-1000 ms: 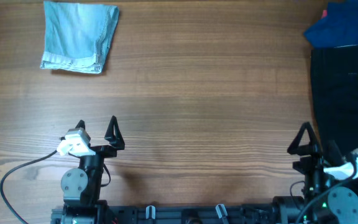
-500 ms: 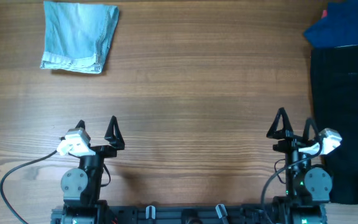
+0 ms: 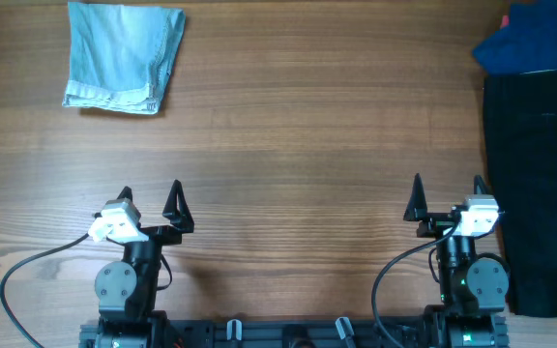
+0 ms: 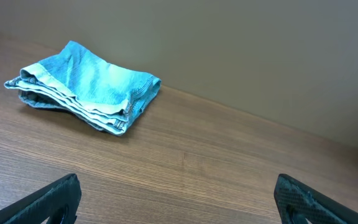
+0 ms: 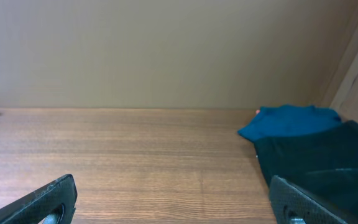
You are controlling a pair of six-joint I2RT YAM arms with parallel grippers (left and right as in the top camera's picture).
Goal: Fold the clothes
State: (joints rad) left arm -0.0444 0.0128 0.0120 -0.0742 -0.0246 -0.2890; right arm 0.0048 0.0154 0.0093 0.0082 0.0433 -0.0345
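Wide open across the middle of the worktop (image 3: 307, 145). Blocked far left by folded denim (image 3: 124, 56); hemmed in along the right edge by black cloth (image 3: 535, 184) and a blue garment (image 3: 538, 41).

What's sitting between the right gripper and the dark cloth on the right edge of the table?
Nothing visible. The right gripper, open, is beside the dark cloth, with only bare table between them. The blue garment lies at the cloth's far end, off that path.
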